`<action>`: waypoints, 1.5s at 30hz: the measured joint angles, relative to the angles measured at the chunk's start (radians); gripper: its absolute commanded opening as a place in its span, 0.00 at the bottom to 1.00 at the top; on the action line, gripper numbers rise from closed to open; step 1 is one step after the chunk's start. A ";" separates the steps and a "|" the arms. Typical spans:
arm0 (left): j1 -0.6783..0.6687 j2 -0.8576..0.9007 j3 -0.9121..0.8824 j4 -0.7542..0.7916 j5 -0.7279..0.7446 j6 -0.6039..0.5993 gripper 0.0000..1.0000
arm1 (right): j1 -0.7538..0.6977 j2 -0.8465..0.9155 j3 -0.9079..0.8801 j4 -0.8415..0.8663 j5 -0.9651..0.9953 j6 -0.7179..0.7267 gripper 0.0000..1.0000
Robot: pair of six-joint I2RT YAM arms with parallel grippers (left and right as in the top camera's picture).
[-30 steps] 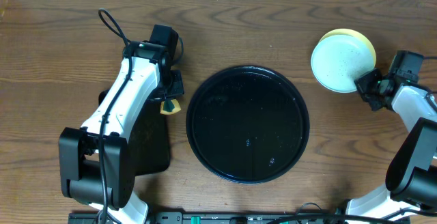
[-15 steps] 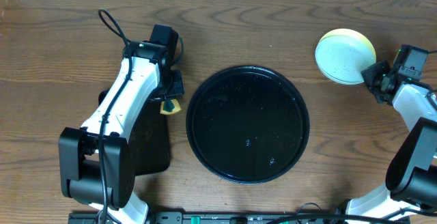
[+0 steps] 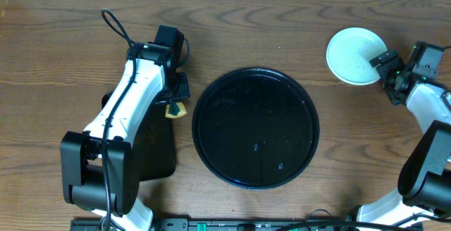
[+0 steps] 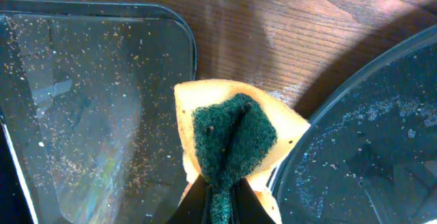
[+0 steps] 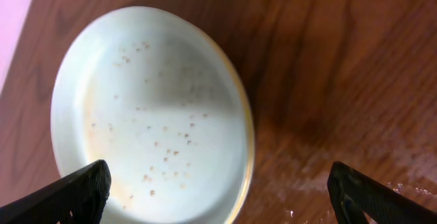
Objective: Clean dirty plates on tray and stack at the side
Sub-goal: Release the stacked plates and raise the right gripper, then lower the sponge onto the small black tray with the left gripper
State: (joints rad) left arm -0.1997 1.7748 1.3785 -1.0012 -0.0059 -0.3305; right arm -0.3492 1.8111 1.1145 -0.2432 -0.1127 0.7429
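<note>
The plates (image 3: 354, 55) sit stacked on the table at the back right. The top one is pale with brown specks (image 5: 150, 115), and a yellow rim (image 5: 250, 149) shows beneath it. My right gripper (image 3: 389, 75) is open just right of the stack, its fingers (image 5: 82, 190) spread wide over the plate's near edge and holding nothing. The round black tray (image 3: 255, 127) lies in the middle with only crumbs on it. My left gripper (image 3: 176, 106) hovers by the tray's left rim (image 4: 369, 156), shut on a yellow and green sponge (image 4: 232, 138).
A black rectangular tray (image 3: 151, 150) lies under the left arm, dusted with crumbs (image 4: 89, 115). Bare wood shows behind and right of the round tray. A black cable (image 3: 113, 23) loops at the back left.
The right gripper has opened and let go of the pale plate, which now lies flat on the yellow one. The gripper has drawn back slightly to the right. The left arm has not moved.
</note>
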 measured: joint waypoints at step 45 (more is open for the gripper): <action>0.352 -0.146 -0.208 0.004 0.078 -0.007 0.80 | 0.286 -0.513 0.558 -0.933 -0.070 -0.376 0.99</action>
State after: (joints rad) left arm 0.1520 1.6291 1.1709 -0.9970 0.0723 -0.3378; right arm -0.0631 1.2976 1.6726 -1.1759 -0.1829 0.3672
